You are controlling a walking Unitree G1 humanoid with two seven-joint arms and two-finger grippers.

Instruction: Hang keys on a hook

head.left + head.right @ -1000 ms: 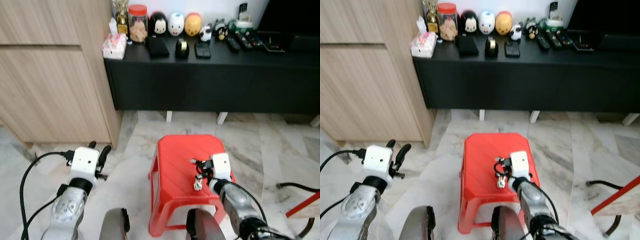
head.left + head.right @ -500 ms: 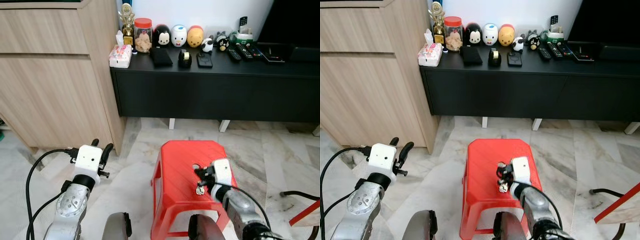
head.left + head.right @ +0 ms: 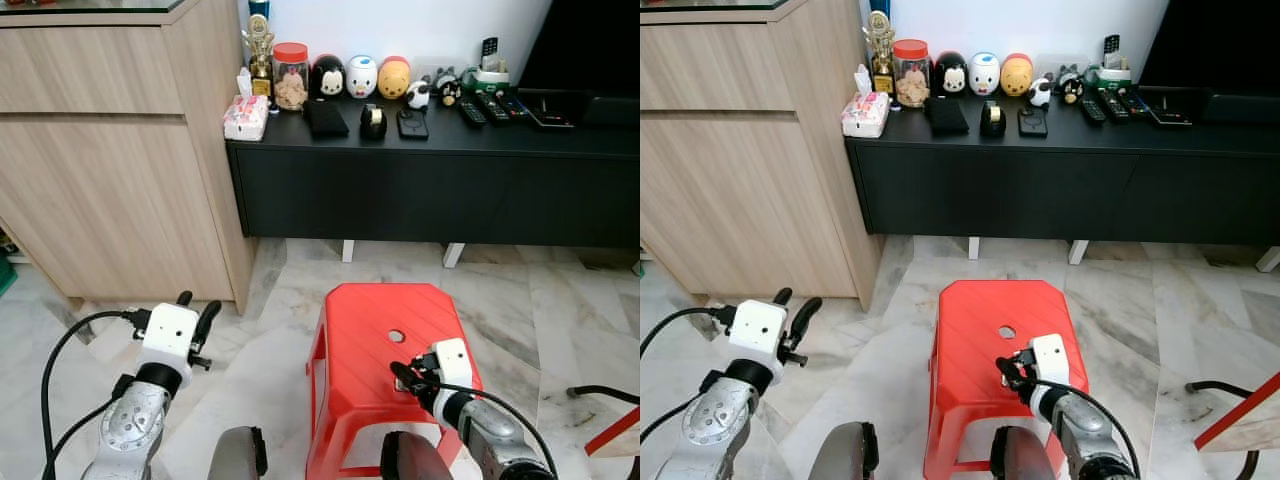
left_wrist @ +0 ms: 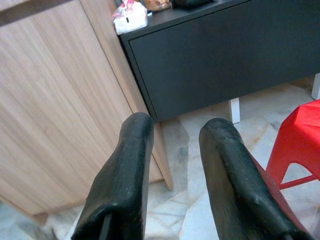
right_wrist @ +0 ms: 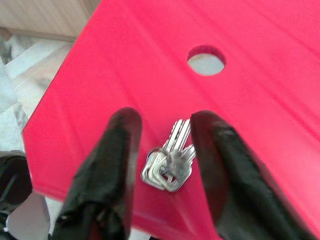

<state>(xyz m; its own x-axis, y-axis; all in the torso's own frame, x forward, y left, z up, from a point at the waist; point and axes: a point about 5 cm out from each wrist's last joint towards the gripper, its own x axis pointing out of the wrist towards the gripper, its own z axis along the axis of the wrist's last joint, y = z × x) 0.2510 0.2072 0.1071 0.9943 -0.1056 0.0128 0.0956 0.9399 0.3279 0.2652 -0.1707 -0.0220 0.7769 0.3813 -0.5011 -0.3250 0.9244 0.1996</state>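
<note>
Red plastic is what you have under your right gripper (image 5: pixel 165 150): the stool (image 3: pixel 370 330) stands on the marble floor (image 3: pixel 560 300) in front of a long black TV cabinet (image 3: pixel 430 180), and the gripper sits low over the near part of its seat, short of the round hole (image 5: pixel 206 60) in the middle. In the right wrist view you can see its two black fingers (image 5: pixel 112 165) spread apart with a gap between them, and the bunch of silver keys (image 5: pixel 169 159) lies in that gap on the red seat, touching neither finger. So the keys are flat on the stool and not gripped.

Your left gripper (image 4: pixel 172 170) is held out to the left of the stool, above the floor near the foot of the light wooden cupboard (image 3: pixel 110 160). Its fingers (image 4: pixel 125 175) stand somewhat apart and hold nothing; the left wrist view looks between them at the corner where the cupboard meets the black cabinet.

On the cabinet top, from the cupboard end, you can make out a pink tissue pack (image 3: pixel 246 117), a small gold trophy (image 3: pixel 261 45), a red-lidded jar (image 3: pixel 291 74), three round character figures (image 3: pixel 361 75), a black wallet-like item (image 3: pixel 325 117), a tape dispenser (image 3: pixel 373 120), a phone (image 3: pixel 411 123) and several remote controls (image 3: pixel 490 105). At the far right, a dark screen (image 3: pixel 590 45) stands on the cabinet.
</note>
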